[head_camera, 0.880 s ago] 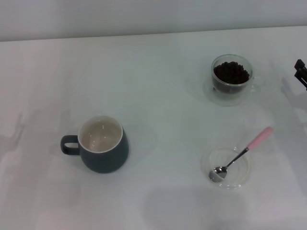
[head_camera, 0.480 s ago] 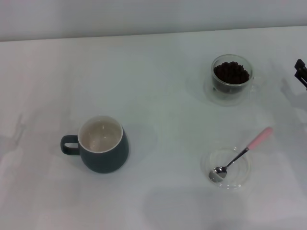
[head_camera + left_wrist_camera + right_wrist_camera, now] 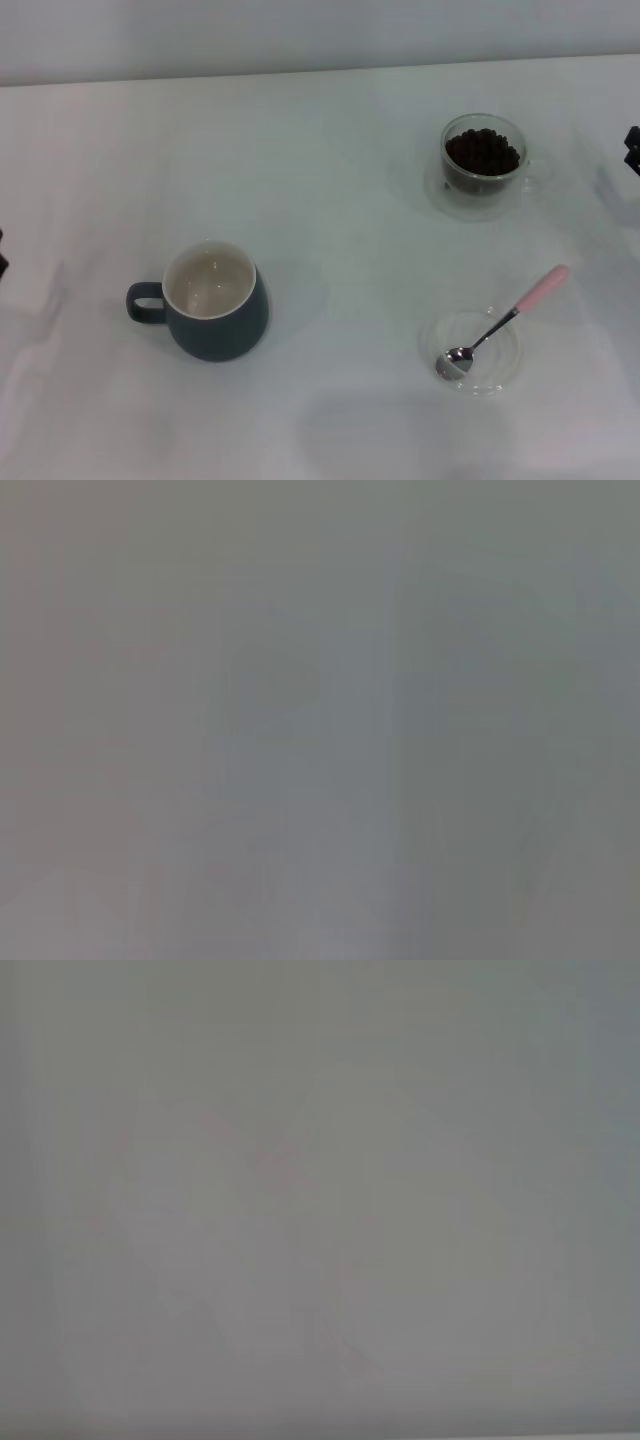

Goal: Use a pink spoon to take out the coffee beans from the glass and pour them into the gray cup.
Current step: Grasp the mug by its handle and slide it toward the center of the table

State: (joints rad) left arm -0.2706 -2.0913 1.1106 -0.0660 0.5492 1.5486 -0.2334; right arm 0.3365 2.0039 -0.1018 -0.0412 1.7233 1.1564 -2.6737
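The pink spoon (image 3: 505,320) lies with its silver bowl in a shallow clear saucer (image 3: 505,362) at the front right, its pink handle pointing to the far right. The glass (image 3: 483,166) stands at the far right, full of dark coffee beans (image 3: 482,152). The gray cup (image 3: 213,302) stands at the front left, its cream inside empty and its handle to the left. A dark tip of my right gripper (image 3: 633,148) shows at the right edge, right of the glass. A dark sliver of my left gripper (image 3: 2,250) shows at the left edge, left of the cup. Both wrist views show only blank surface.
All the things stand on a white table (image 3: 330,200). A pale wall runs along its far edge.
My right gripper has drawn back toward the right edge, so less of it shows. A sliver of my left gripper has come into view at the left edge.
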